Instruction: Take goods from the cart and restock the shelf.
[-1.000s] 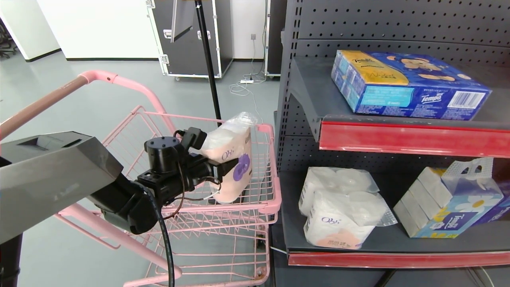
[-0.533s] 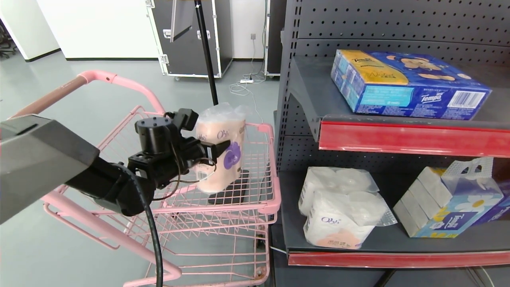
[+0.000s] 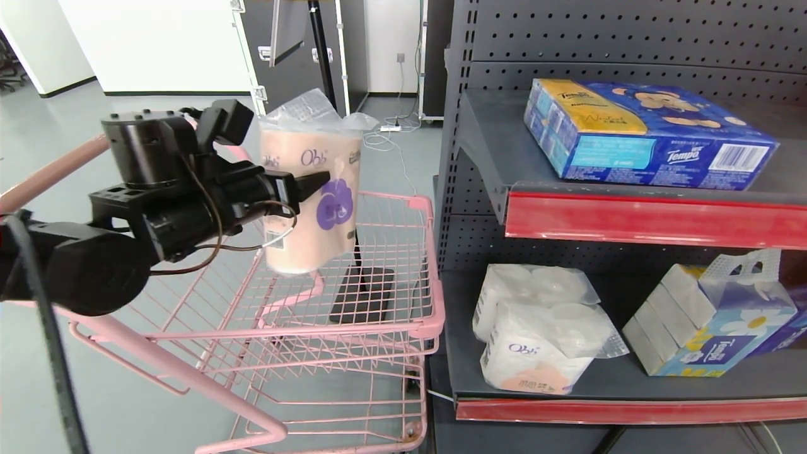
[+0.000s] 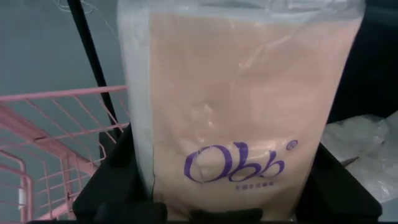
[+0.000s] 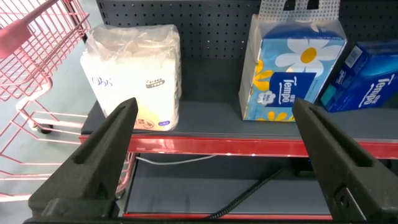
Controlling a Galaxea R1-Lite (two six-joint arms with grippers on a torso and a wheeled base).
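Observation:
My left gripper (image 3: 284,152) is shut on a pink pack of tissue rolls (image 3: 312,208), held upright in the air above the pink cart (image 3: 416,323). In the left wrist view the pack (image 4: 242,112) stands close up between the dark fingers (image 4: 106,193), with the cart's wire (image 4: 56,137) beyond. The grey shelf (image 3: 630,378) stands right of the cart. My right gripper (image 5: 214,109) is open, empty, and faces the lower shelf's red edge (image 5: 249,146).
The lower shelf holds a white roll pack (image 3: 542,334) (image 5: 134,78) and blue tissue packs (image 3: 719,321) (image 5: 292,68). A large blue tissue box (image 3: 643,132) lies on the upper shelf. A black pole (image 3: 328,82) on a flat base (image 3: 365,296) stands behind the cart.
My left gripper has risen and swung left with the pink pack, lifting it from inside the cart's basket to well above its rim.

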